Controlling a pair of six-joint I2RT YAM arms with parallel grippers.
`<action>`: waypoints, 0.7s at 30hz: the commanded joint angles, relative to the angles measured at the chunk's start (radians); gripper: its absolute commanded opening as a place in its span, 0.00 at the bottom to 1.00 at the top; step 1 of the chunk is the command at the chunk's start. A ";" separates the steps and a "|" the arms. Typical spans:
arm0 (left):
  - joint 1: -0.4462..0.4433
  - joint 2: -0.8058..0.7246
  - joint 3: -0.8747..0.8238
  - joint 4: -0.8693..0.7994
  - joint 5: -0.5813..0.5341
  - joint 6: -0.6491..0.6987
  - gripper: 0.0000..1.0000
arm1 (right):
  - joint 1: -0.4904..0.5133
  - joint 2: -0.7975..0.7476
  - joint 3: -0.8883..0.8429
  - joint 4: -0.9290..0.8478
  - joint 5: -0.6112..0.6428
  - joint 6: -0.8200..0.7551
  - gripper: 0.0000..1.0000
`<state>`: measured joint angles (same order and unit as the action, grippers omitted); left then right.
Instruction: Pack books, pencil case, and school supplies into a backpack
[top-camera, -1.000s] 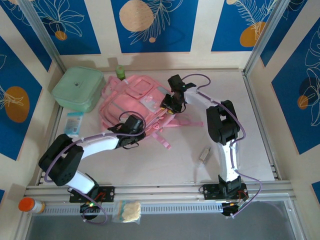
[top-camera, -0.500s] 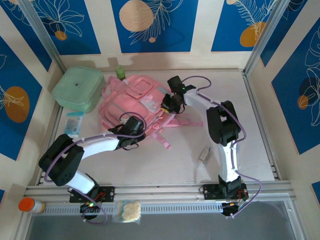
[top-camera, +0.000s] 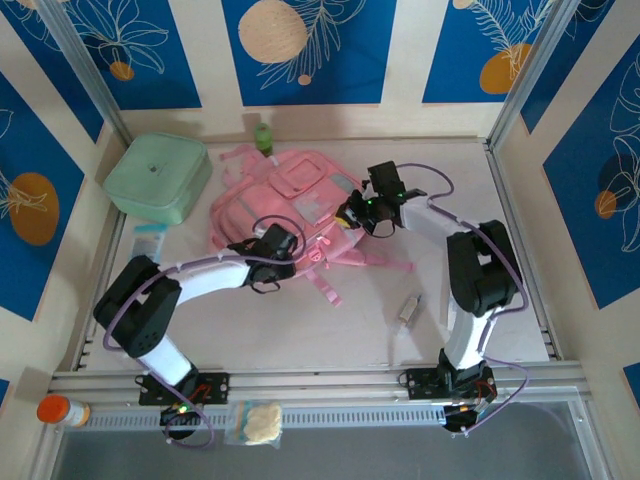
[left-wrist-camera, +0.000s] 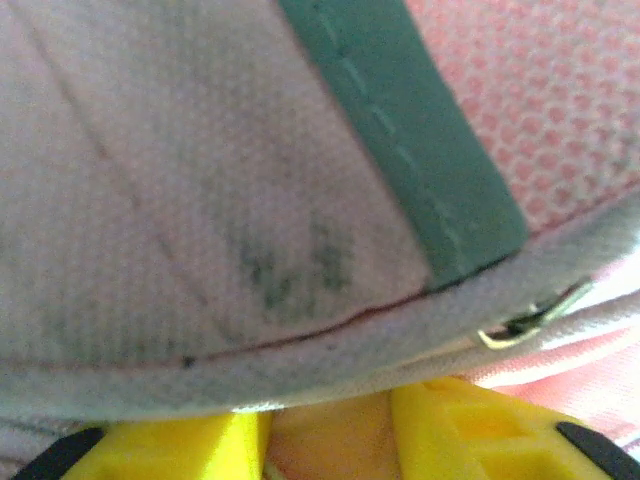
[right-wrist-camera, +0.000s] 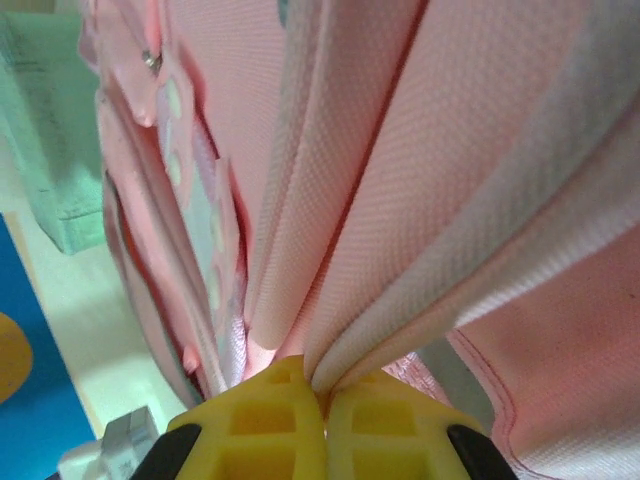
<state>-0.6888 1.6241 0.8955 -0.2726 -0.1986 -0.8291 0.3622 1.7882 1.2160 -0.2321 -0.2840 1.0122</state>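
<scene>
Evidently the step in hand is getting the backpack (top-camera: 290, 215) open, and both hands are at its cloth. The right gripper (right-wrist-camera: 322, 385) is clamped tight on a bunched fold of pink fabric that fans out straight ahead of its fingertips. The left gripper (left-wrist-camera: 330, 420) has its yellow fingers (left-wrist-camera: 470, 430) partly apart, with the bag's grey bound edge lying just ahead of them and something pinkish in the gap; whether it has a real hold I cannot tell. To do this well, I judge the left hand should take a sure bite on that edge before any pulling. The right hand should then draw its fold up and away from the left, slowly, so the mouth spreads rather than the whole bag sliding. The overhead view gives what the wrist views cannot: the bag lies flat between the two hands. A small clear-grey piece (top-camera: 408, 306) waits on the table behind the right hand, toward its arm's base, and a pale blue packet (top-camera: 148, 240) lies well out to the left of the left hand. The left wrist view alone shows a teal strap (left-wrist-camera: 410, 150) and a small metal clip (left-wrist-camera: 530, 322) just ahead of the fingers. The right wrist view shows the mint-green box (right-wrist-camera: 50, 150) beyond the bag, to the left of that hand
</scene>
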 joint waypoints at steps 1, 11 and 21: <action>0.066 0.018 0.066 -0.077 -0.119 0.113 0.42 | 0.003 -0.131 -0.041 0.069 -0.052 0.063 0.00; 0.001 -0.176 0.163 -0.178 0.037 0.115 0.57 | 0.064 -0.185 -0.144 0.169 0.116 0.188 0.00; -0.177 -0.023 0.332 -0.116 0.066 0.073 0.59 | 0.082 -0.220 -0.128 0.117 0.165 0.178 0.00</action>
<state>-0.8330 1.5375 1.1671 -0.4168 -0.1539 -0.7517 0.4301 1.6367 1.0698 -0.1356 -0.1143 1.1877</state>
